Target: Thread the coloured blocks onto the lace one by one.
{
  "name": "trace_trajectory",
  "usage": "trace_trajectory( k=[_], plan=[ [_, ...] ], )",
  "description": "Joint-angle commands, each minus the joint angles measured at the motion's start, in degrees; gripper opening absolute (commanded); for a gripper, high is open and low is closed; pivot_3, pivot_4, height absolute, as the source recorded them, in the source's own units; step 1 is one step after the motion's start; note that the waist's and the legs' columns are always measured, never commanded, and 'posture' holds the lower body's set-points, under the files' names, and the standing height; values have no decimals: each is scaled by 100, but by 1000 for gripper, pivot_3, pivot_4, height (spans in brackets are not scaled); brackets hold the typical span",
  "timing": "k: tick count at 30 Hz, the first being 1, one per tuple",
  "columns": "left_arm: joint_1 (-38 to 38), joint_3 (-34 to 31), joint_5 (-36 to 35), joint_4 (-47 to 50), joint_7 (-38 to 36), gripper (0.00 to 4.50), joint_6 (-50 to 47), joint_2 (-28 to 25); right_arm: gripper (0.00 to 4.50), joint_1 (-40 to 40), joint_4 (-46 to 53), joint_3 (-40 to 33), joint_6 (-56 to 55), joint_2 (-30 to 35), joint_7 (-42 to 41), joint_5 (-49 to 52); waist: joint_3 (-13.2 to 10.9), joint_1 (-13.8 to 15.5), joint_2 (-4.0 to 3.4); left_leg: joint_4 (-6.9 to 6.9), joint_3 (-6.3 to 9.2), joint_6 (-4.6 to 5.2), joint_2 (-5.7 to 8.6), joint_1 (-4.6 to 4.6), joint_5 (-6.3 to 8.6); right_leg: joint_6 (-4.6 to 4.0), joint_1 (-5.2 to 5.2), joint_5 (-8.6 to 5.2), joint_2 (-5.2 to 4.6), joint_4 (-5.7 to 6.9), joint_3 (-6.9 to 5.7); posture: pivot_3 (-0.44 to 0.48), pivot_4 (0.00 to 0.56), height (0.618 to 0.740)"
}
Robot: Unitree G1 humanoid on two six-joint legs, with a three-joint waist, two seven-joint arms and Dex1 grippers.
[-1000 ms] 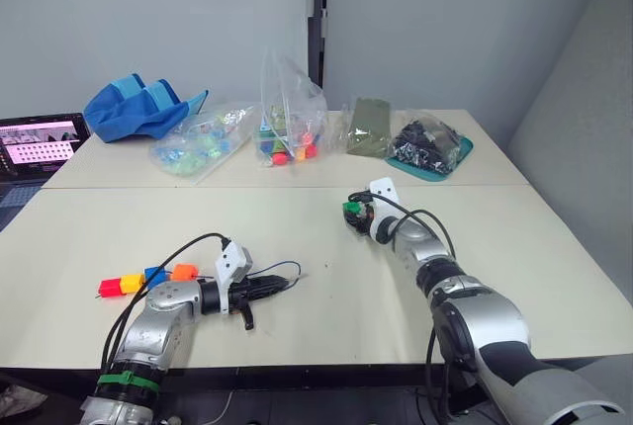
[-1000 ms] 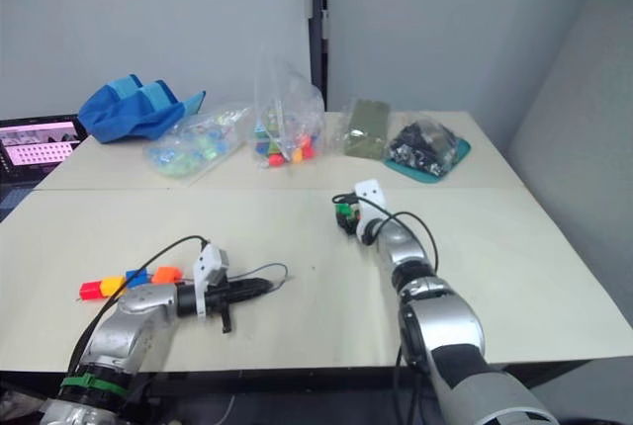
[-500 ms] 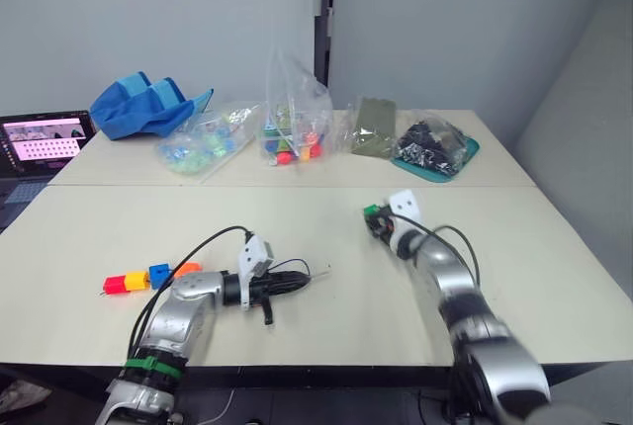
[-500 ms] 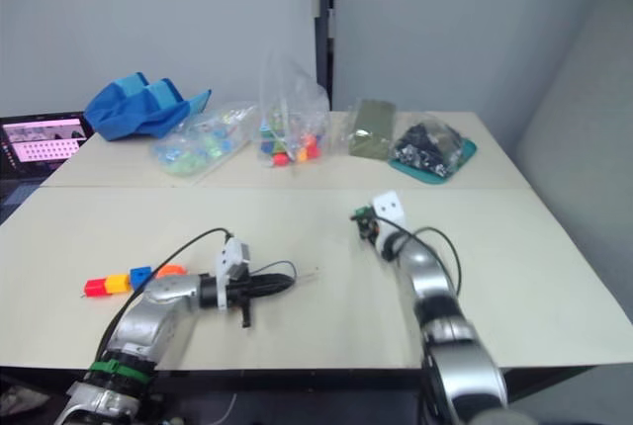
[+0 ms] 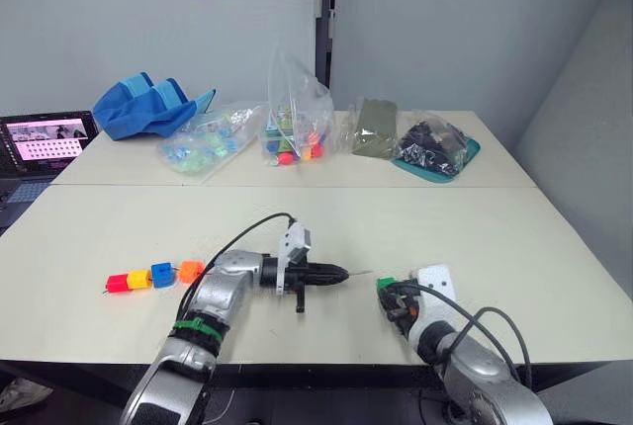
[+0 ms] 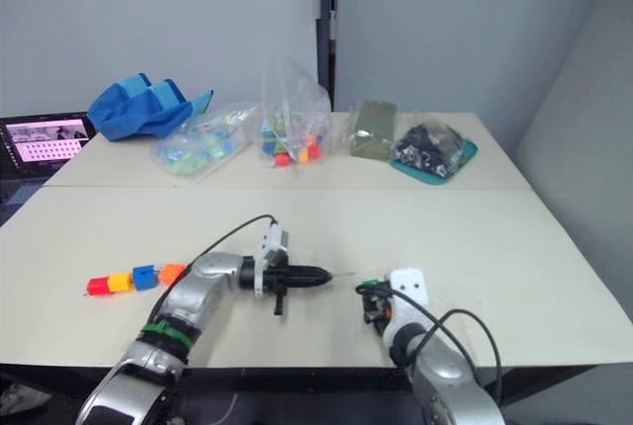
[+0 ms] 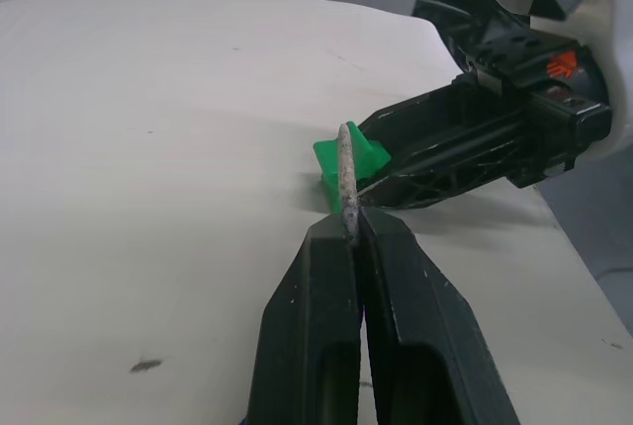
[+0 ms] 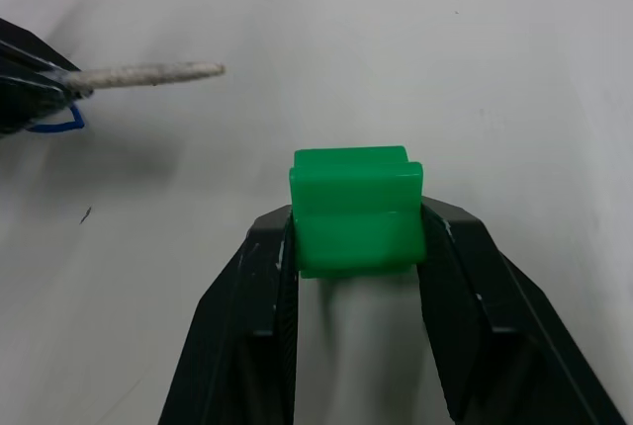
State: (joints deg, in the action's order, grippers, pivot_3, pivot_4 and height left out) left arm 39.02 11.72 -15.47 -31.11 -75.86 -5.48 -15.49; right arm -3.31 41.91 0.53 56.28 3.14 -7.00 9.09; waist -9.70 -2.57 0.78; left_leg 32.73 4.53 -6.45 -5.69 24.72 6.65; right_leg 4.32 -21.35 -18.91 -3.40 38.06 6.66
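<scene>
Table (image 5: 514, 237): green block (image 8: 356, 210), lace tip (image 8: 148, 74) now close.

The green block (image 8: 356, 210) sits between two black fingers (image 8: 242, 326). The lace tip (image 8: 148, 73) is pale grey-white and speckled, with a thin dark blue loop of lace (image 8: 54, 125) behind it. On the cream table (image 5: 495, 237), near its left edge, lies a row of blocks: red (image 5: 117, 284), yellow (image 5: 138, 279), blue (image 5: 161, 274) and orange (image 5: 189, 270). Along the far edge are a bright blue cloth (image 5: 148, 107), clear bags (image 5: 294, 119) of mixed bright pieces, an olive-green packet (image 5: 373, 127), and a teal tray (image 5: 435, 153) of black bits.
</scene>
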Motion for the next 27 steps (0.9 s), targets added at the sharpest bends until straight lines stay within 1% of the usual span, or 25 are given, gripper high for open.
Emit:
trace_trajectory(
  k=[1, 6, 8, 10, 14, 20, 22, 25, 27],
  plan=[
    [151, 39, 54, -177, -220, 0, 194, 64, 1153, -76, 367, -113, 284, -106, 373, -95, 0, 6, 1, 0, 0, 0, 0, 1, 0, 0, 0, 0, 0, -1, 0, 0, 150, 740],
    [260, 25, 119, -436, -308, 0, 328, 134, 1153, 16, 590, -462, 489, -142, 534, -9, -2, 24, 3, 1, 0, 0, 0, 6, 0, 0, -1, 1, -1, -2, -1, 0, 150, 740],
    [295, 13, 141, -521, -334, 0, 366, 151, 1153, 181, 627, -540, 537, -23, 565, -45, -2, 18, 3, 1, 0, 0, 0, 6, 0, 0, -1, 1, -1, -3, -2, 0, 150, 740],
    [315, -4, 173, -591, -354, 0, 408, 160, 1153, 242, 533, -500, 532, 62, 616, -107, -2, 15, 3, 0, 0, 1, 0, 8, 0, 0, -5, 1, -1, -2, -2, 0, 150, 740],
    [298, -23, 200, -595, -355, 0, 423, 143, 1153, 205, 379, -385, 524, 31, 615, -66, -2, 0, 3, -4, 0, 2, 0, 9, 1, -2, -9, 0, -1, -1, -1, 0, 150, 740],
    [182, -14, 202, -436, -350, 0, 350, 55, 1153, 399, 354, -549, 649, 6, 550, 29, -2, 7, 3, -1, 0, 2, 0, 25, 0, -2, -24, 1, -1, 1, -2, 0, 150, 740],
    [147, -16, 203, -378, -328, 0, 330, 24, 2213, 503, 380, -694, 766, -88, 493, 168, -2, 8, 3, -1, 0, 2, 0, 31, 0, -2, -30, 1, -1, 1, -2, 0, 150, 740],
    [96, -20, 198, -295, -300, 0, 297, -27, 3205, 823, 453, -949, 1156, 111, 308, 374, -2, 8, 3, 0, 0, 2, 0, 41, 0, -3, -40, 3, -1, 5, -2, 0, 150, 740],
    [34, -49, 196, -242, -248, 0, 295, -71, 3851, 1227, 658, -1325, 1723, 448, -39, 699, -2, 10, 2, 1, 0, 2, 0, 45, -1, -3, -46, 4, -1, 6, -2, 0, 150, 740]
  ],
)
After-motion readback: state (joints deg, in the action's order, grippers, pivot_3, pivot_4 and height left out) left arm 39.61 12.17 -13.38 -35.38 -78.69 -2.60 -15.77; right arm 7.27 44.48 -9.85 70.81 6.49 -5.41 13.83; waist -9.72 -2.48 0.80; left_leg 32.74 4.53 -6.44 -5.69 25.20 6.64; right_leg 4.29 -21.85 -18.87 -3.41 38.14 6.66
